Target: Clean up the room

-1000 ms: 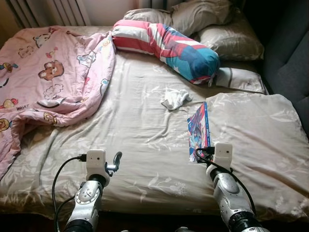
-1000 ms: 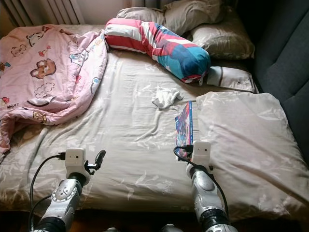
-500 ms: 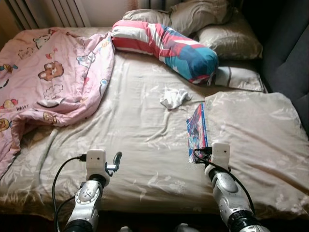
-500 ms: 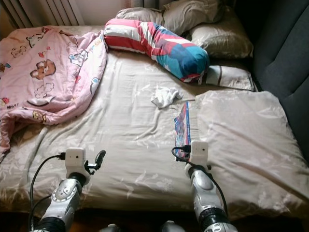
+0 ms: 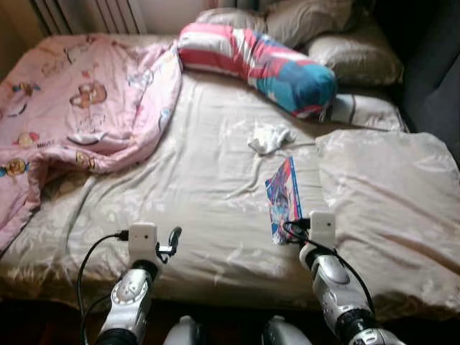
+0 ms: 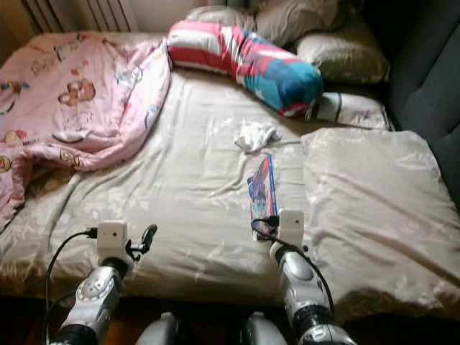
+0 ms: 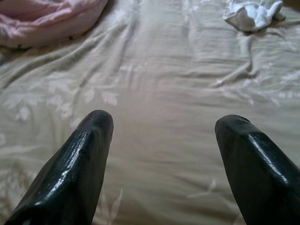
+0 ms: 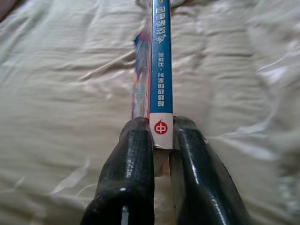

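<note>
Right hand (image 8: 161, 140) clamped on a book's (image 5: 284, 198) blue spine, low over the bed (image 5: 215, 172).
Largest is the beige bed, with a pink cartoon blanket (image 5: 79, 108) on its left and a striped bolster (image 5: 259, 61) at the pillows. White cloth (image 5: 269, 136) lies just beyond the book. Left hand (image 7: 161, 140) hovers over the sheet, its 2 fingers wide apart.

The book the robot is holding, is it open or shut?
Shut. The right gripper pinches the book at its blue spine, covers pressed together.
</note>
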Controlling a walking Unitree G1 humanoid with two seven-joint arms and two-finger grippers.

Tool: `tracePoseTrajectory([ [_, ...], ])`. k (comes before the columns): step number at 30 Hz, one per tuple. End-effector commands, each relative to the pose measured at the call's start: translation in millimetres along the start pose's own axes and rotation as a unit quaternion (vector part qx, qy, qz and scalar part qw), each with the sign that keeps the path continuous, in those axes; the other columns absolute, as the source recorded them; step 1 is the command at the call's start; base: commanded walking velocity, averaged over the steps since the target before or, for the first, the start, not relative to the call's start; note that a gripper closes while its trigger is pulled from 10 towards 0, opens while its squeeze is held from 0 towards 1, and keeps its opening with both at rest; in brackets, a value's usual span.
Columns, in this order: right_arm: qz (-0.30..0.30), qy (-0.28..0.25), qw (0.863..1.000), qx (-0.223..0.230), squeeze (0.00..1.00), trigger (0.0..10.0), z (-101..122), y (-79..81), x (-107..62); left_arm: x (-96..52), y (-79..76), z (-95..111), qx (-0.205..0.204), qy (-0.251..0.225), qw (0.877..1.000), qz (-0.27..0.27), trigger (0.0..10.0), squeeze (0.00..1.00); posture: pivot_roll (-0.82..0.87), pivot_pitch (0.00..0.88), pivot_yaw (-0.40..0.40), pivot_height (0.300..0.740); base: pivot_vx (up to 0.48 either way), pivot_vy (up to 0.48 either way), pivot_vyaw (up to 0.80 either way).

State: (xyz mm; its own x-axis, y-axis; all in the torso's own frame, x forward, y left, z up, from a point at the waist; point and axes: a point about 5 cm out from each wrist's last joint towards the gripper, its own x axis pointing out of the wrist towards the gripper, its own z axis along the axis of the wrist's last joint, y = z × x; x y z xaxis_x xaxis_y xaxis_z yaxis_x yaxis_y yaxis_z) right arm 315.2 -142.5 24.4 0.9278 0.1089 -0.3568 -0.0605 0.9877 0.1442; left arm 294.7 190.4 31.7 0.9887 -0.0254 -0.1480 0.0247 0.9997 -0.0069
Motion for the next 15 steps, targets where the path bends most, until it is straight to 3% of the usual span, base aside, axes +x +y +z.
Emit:
tracePoseTrajectory([
  [1,0.019,-0.001,1.000,0.014,0.00,10.0,5.1,4.5,3.4,-2.3,1.6,-3.2,0.010,0.010,1.000,-0.005,10.0,0.00,-0.02,0.171,0.021,0.646,0.000,0.000,0.00],
  [9,0.027,0.043,0.997,0.064,0.00,10.0,8.1,-0.8,9.4,-2.9,6.8,-1.4,0.015,0.009,1.000,-0.003,10.0,0.00,0.00,0.192,0.030,0.646,0.000,0.000,0.00],
  [15,0.009,0.044,0.994,0.094,0.00,10.0,13.2,-10.2,10.9,-6.5,13.1,-2.4,0.022,0.011,1.000,0.000,10.0,0.00,0.02,0.207,0.045,0.646,0.000,0.000,0.00],
])
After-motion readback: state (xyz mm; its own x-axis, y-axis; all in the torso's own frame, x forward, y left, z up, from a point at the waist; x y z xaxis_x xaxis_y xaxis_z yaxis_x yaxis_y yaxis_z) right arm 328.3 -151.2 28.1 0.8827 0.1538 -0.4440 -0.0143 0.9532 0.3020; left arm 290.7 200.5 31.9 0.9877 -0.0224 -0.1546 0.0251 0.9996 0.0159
